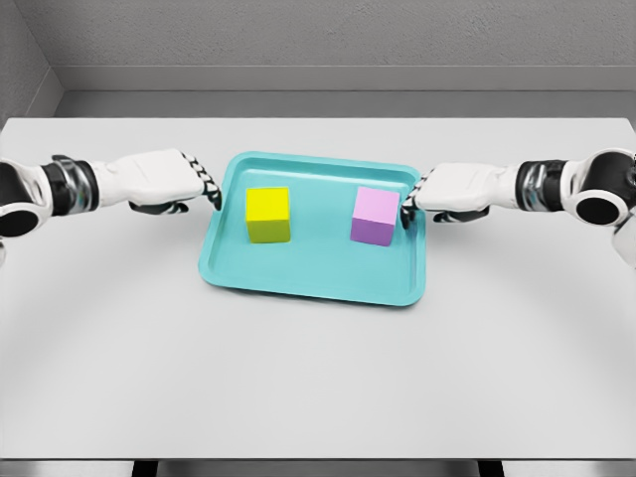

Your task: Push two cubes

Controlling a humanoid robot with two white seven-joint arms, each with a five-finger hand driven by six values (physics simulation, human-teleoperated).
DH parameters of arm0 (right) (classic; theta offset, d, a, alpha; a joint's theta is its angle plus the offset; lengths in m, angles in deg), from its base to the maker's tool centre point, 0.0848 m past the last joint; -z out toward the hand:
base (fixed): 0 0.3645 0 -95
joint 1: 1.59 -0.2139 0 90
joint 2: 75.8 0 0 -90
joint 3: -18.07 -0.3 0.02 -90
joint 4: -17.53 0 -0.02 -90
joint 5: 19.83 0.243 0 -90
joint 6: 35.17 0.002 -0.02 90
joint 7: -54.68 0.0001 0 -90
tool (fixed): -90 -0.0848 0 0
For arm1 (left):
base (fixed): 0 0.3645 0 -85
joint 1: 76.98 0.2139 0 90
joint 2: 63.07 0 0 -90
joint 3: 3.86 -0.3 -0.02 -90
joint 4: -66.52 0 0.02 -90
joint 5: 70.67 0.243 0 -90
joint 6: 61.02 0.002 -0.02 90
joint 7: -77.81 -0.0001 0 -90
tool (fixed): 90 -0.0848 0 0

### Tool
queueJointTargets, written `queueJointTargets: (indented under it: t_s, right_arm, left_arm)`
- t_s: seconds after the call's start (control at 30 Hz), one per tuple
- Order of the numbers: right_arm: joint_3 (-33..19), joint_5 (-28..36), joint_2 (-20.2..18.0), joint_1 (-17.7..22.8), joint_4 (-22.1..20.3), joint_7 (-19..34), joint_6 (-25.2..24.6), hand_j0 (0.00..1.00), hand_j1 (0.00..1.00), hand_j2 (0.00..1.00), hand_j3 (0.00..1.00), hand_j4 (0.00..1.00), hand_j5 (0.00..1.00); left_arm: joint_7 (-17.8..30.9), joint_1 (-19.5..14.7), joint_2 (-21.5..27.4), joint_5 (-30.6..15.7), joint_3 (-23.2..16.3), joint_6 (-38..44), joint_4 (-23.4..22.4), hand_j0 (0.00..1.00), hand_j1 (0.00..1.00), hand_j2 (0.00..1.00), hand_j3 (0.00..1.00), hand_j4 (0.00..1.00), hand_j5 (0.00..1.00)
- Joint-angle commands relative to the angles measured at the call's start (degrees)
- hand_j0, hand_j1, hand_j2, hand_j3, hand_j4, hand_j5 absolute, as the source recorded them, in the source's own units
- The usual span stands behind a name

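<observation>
A yellow cube sits in the left half of a teal tray on the table. A pink-purple cube sits in the tray's right half. My left hand reaches in from the left, fingers bent downward, tips just over the tray's left rim, a short gap from the yellow cube. My right hand comes in from the right with fingers bent downward. Its tips are at the pink cube's right side, touching or nearly so. Neither hand holds anything.
The tray lies mid-table on a light grey tabletop. A grey wall runs behind the table's far edge.
</observation>
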Motion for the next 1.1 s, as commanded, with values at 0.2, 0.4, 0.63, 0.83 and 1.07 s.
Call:
queueJointTargets:
  t_s: [0.2,0.4,0.63,0.83,1.07]
  right_arm:
    - [0.28,-0.28,1.81,-0.35,0.57,-0.01,-0.14,0.6,0.6,0.6,0.6,0.6,0.6]
    - [0.28,-0.37,1.72,-0.44,1.88,-0.01,-0.14,0.6,0.6,0.6,0.6,0.6,0.6]
    - [0.28,-0.45,2.08,-1.41,4.26,-0.02,-0.14,0.6,0.6,0.6,0.6,0.6,0.6]
    - [0.28,-1.07,4.1,-2.29,6.02,-0.1,-0.14,0.6,0.6,0.6,0.6,0.6,0.6]
    - [0.36,-1.86,6.47,-3.25,7.6,-0.1,-0.14,0.6,0.6,0.6,0.6,0.6,0.6]
  left_arm:
    - [0.21,0.0,-0.92,-0.2,-0.31,0.14,-0.33,0.63,0.63,0.63,0.63,0.63,0.63]
    - [0.3,-0.09,-1.19,-0.29,-0.39,0.14,-0.16,0.63,0.63,0.63,0.63,0.63,0.63]
    - [0.38,-0.09,-2.24,-0.29,-0.39,0.14,0.37,0.63,0.63,0.63,0.63,0.63,0.63]
    - [0.82,-0.09,-3.03,-0.29,-0.48,0.14,0.28,0.63,0.63,0.63,0.63,0.63,0.63]
    - [1.09,-0.09,-3.56,-0.29,-0.48,0.14,0.37,0.63,0.63,0.63,0.63,0.63,0.63]
